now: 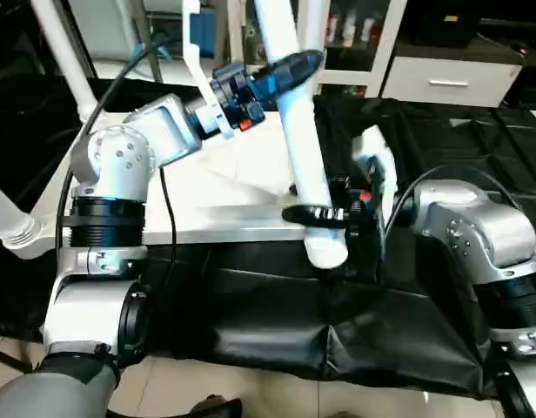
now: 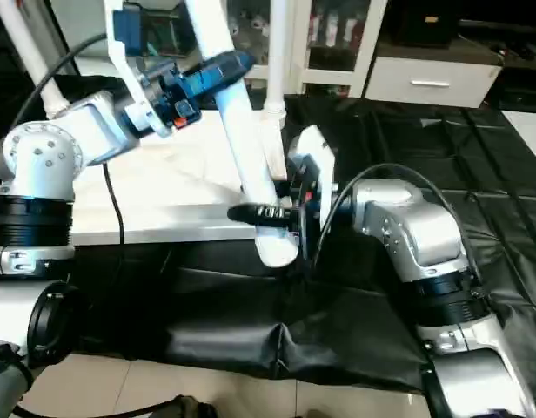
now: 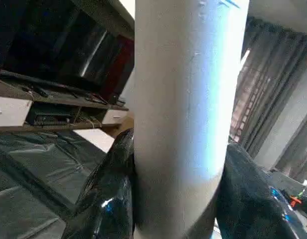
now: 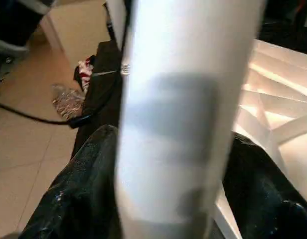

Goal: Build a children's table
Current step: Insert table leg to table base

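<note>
two black-fingered grippers are set on one long white tapered plastic tube leg (image 1: 301, 148), which is held tilted over the near edge of the white square plastic tabletop (image 1: 224, 187) lying on the black-covered work table (image 1: 442, 139). the left gripper (image 1: 296, 66) is clamped round its upper part and the right gripper (image 1: 324, 218) is closed about it just above the rounded lower end. the leg is judged light, stiff and smooth enough to slip, so a two-point hold near both ends is judged best.
</note>
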{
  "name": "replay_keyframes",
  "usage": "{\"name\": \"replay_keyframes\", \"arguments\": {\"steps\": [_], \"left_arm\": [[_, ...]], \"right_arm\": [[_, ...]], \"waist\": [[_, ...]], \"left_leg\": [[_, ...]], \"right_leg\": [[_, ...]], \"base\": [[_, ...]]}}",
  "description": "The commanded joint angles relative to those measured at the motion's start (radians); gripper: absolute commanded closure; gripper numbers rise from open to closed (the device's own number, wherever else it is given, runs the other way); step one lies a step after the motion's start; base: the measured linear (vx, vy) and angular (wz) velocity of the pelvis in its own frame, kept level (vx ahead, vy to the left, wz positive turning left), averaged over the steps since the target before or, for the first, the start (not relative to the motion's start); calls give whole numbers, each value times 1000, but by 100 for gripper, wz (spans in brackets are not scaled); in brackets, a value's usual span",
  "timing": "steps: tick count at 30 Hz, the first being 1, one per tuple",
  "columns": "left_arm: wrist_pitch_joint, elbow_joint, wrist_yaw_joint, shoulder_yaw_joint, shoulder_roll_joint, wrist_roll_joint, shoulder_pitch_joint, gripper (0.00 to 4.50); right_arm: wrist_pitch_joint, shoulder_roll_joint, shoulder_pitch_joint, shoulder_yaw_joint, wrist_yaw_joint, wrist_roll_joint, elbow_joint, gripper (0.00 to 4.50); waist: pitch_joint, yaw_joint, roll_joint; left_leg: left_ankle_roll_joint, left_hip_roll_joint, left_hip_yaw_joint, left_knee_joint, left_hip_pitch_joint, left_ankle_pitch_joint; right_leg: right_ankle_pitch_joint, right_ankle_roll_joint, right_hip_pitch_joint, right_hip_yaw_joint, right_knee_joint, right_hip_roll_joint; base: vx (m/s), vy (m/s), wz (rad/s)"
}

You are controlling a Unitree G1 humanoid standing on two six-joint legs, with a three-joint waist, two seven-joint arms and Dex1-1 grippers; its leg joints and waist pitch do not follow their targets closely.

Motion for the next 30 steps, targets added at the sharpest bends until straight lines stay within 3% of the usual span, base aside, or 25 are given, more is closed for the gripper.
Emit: {"name": "replay_keyframes", "arguments": {"steps": [1,3,4,7,11,12,15,19,20,25,27,28,30], "left_arm": [[-2,8,15,20,0,-4,-32,279],[-3,17,20,23,-1,-3,-37,279],[-4,20,21,23,-2,-1,-38,279],[-17,32,34,22,-4,12,-43,279],[-114,63,155,6,-25,111,-57,279],[-162,71,205,-11,-33,164,-61,279],[-232,59,315,-13,-77,217,-70,279],[-273,40,417,2,-132,235,-81,279],[-273,40,417,2,-132,235,-81,279],[-323,31,498,10,-188,263,-82,279],[-338,29,521,10,-194,275,-78,279],[-341,29,525,11,-194,277,-77,279],[-349,31,537,15,-193,278,-77,279]], "right_arm": [[-29,9,-28,-43,-49,-3,16,117],[-37,18,-35,-60,-72,-6,29,108],[-34,18,-35,-61,-74,-6,25,108],[-30,21,-31,-61,-84,-11,10,105],[-57,82,-24,-39,-241,-93,-31,105],[-106,111,-21,-15,-315,-152,-29,105],[-216,175,-27,43,-502,-304,31,105],[-290,218,-52,92,-681,-434,128,105],[-290,218,-52,92,-681,-434,128,105],[-406,279,-127,141,-908,-586,322,105],[-446,290,-143,149,-942,-620,373,105],[-456,295,-146,145,-944,-619,387,133],[-468,300,-149,140,-947,-618,403,140]], "waist": [[-87,-4,-5],[-86,-7,-5],[-85,-6,0],[-86,-6,-2],[-86,-11,-4],[-86,-11,-4],[-87,-16,2],[-86,-19,5],[-86,-19,5],[-86,-31,0],[-86,-36,-2],[-86,-39,-5],[-86,-40,-4]], "left_leg": [[19,70,-42,-74,39,-71],[13,68,-41,-75,40,-89],[9,68,-42,-75,40,-94],[8,68,-42,-75,40,-86],[1,69,-44,-77,37,-77],[-6,71,-45,-77,39,-86],[-37,68,-45,-79,41,-84],[-65,67,-45,-82,41,-107],[-67,65,-43,-83,43,-113],[-55,61,-43,-81,36,-118],[-46,63,-44,-81,35,-109],[-34,61,-43,-79,34,-104],[-14,62,-43,-78,33,-97]], "right_leg": [[-18,-273,43,35,-56,-63],[-38,-271,43,34,-58,-62],[-45,-268,43,34,-58,-62],[-27,-265,44,35,-58,-62],[-22,-252,43,36,-59,-63],[-35,-246,44,36,-61,-66],[-26,-231,41,35,-59,-61],[-24,-232,38,35,-61,-59],[-25,-231,38,34,-63,-57],[-22,-226,43,36,-63,-60],[-12,-226,44,36,-63,-60],[3,-230,45,36,-61,-59],[15,-233,46,37,-60,-60]], "base": [[0,0,0],[0,0,0],[0,0,0],[0,0,0],[0,0,0],[0,0,0],[0,0,0],[0,0,0],[0,0,0],[0,0,0],[0,0,0],[0,0,0],[0,0,0]]}}
